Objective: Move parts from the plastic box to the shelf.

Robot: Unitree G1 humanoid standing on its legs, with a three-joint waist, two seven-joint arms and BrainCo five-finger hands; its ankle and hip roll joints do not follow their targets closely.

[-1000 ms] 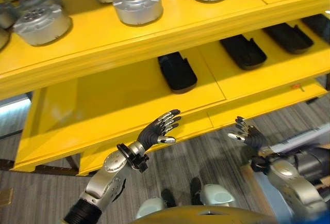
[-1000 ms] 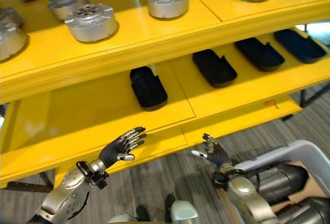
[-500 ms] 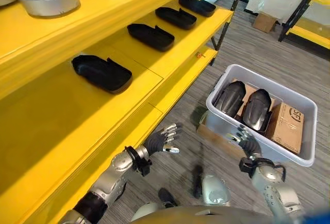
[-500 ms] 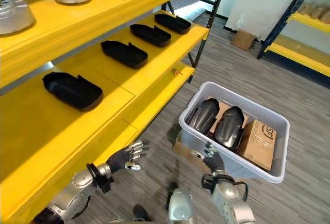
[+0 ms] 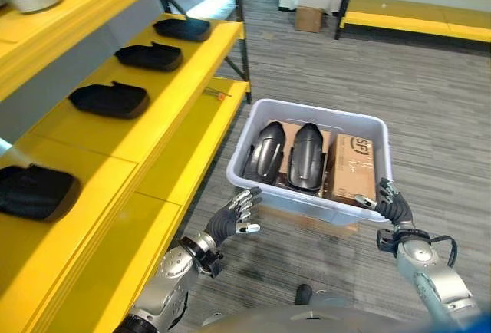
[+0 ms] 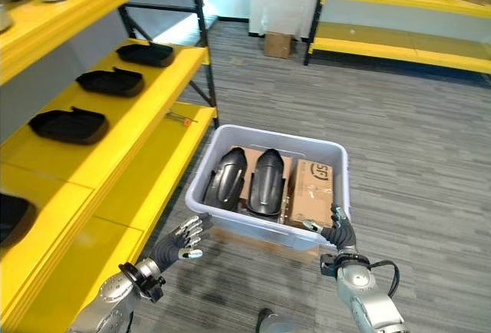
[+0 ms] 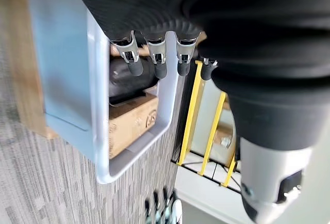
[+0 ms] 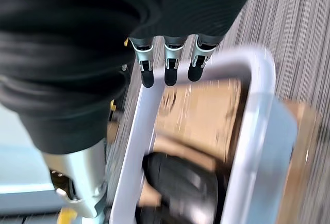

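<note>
Grey floor holds plastic box, both empty hands beside it

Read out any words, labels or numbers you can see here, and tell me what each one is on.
Carton in the plastic box: dark print on its top, too blurred to read.
Orange tag on the shelf: too small to read.
No other text can be made out.

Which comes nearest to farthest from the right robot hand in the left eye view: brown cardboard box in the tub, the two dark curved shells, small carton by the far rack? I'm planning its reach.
1. Brown cardboard box, right side of the tub, just beyond the right robot hand.
2. Two dark curved shells, tub's left.
3. Small carton, far floor.
</note>
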